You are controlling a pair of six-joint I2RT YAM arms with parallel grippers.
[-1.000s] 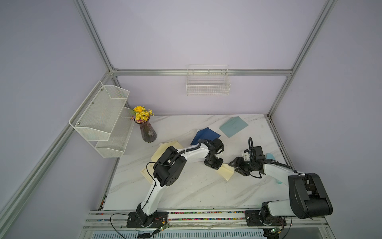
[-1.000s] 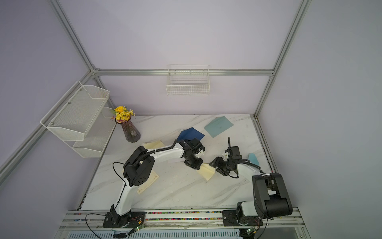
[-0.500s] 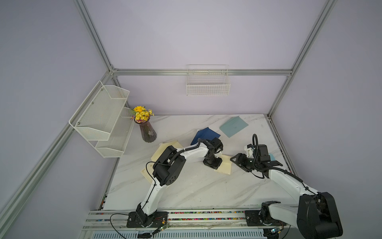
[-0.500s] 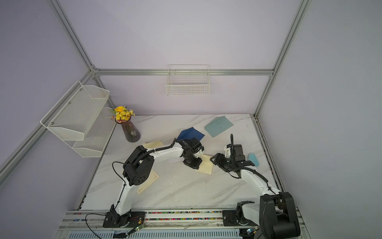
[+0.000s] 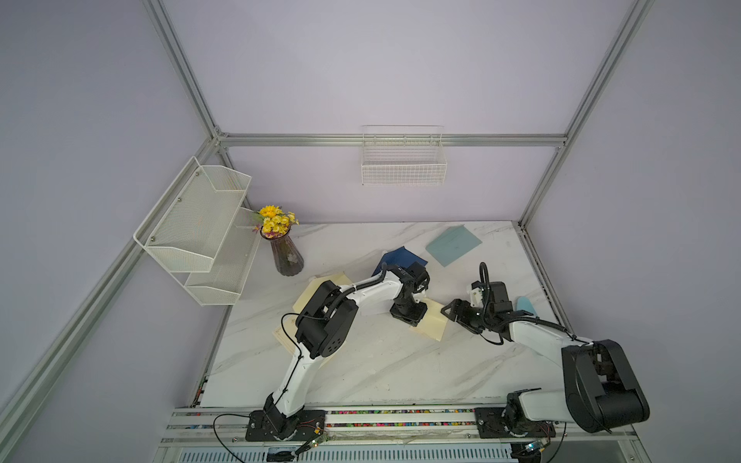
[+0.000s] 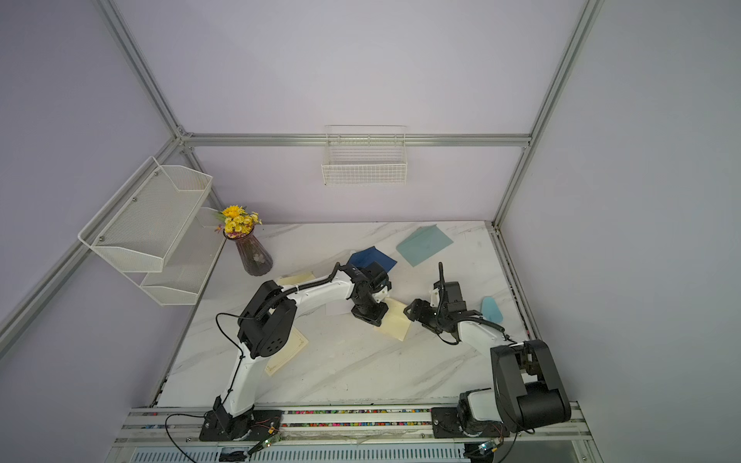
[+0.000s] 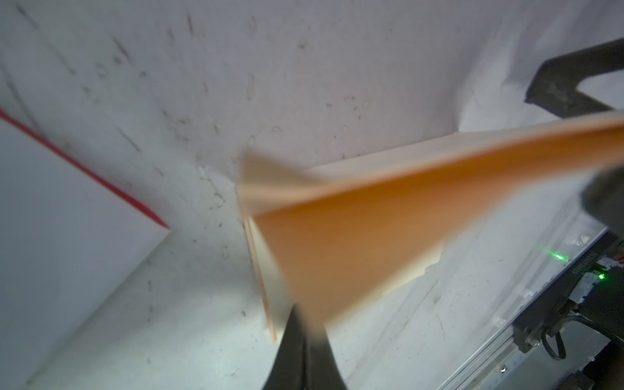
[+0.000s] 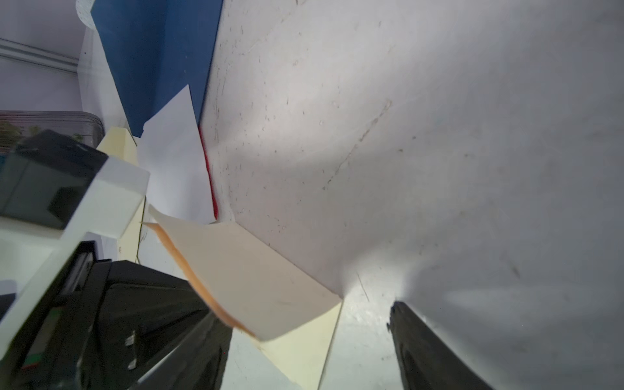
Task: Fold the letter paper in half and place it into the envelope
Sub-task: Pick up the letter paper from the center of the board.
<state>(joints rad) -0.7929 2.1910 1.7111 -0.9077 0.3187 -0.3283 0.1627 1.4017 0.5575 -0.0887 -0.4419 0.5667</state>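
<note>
Right tool [image 5: 451, 314] has spread wider, just beside the letter paper [image 5: 435, 328]. Left tool [image 5: 409, 316], pressed together, holds the paper's edge up off the bench [image 5: 361, 360]. One flap sticks up. The right tool should press the fold flat, slowly.

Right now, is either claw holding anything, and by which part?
The left claw is shut on the folded cream letter paper, apparently pinching the raised flap's edge. The right claw is open near the paper, holding nothing.
</note>
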